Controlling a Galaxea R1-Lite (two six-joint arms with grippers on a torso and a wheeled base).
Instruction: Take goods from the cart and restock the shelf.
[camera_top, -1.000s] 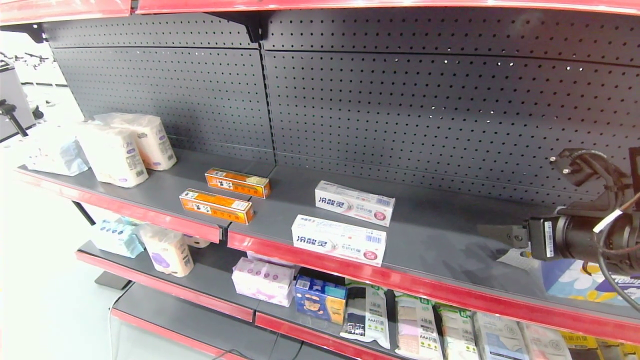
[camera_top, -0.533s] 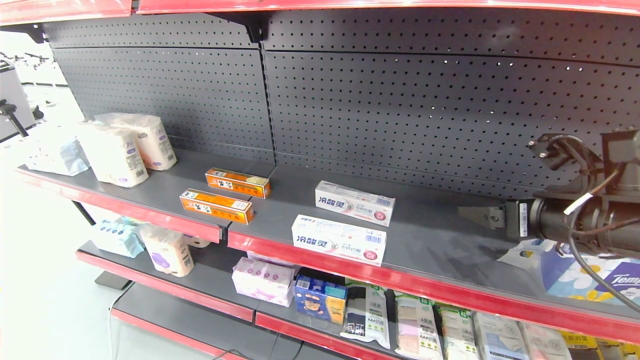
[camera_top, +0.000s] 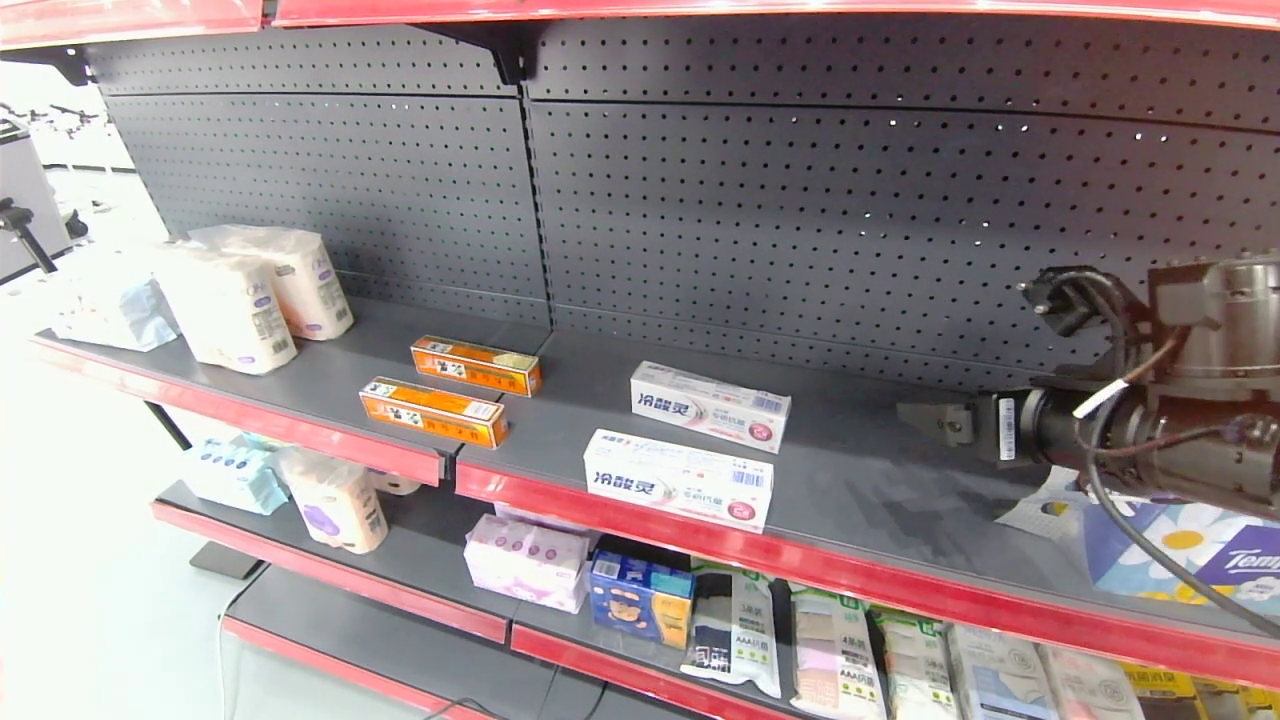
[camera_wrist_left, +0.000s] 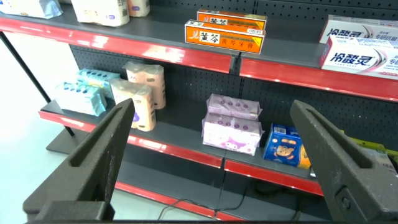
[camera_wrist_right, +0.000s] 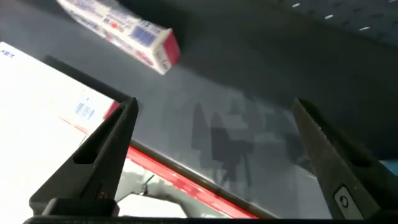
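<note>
Since the right gripper (camera_wrist_right: 214, 106) hangs over bare board of the shelf (camera_top: 860, 480) with its fingers spread wide and nothing between them, and the flowered tissue pack (camera_top: 1190, 545) lies flat on that shelf beneath the right arm, well right of the front toothpaste box (camera_top: 678, 478), the placing step looks complete for this item. The left gripper (camera_wrist_left: 212, 106) is likewise spread and empty, facing the lower shelves. The next move probably calls for drawing the right arm clear without brushing the pack, then fetching another item from the cart.

Left hand (camera_wrist_left: 211, 106) splayed, right hand (camera_wrist_right: 214, 102) — likewise splayed
</note>
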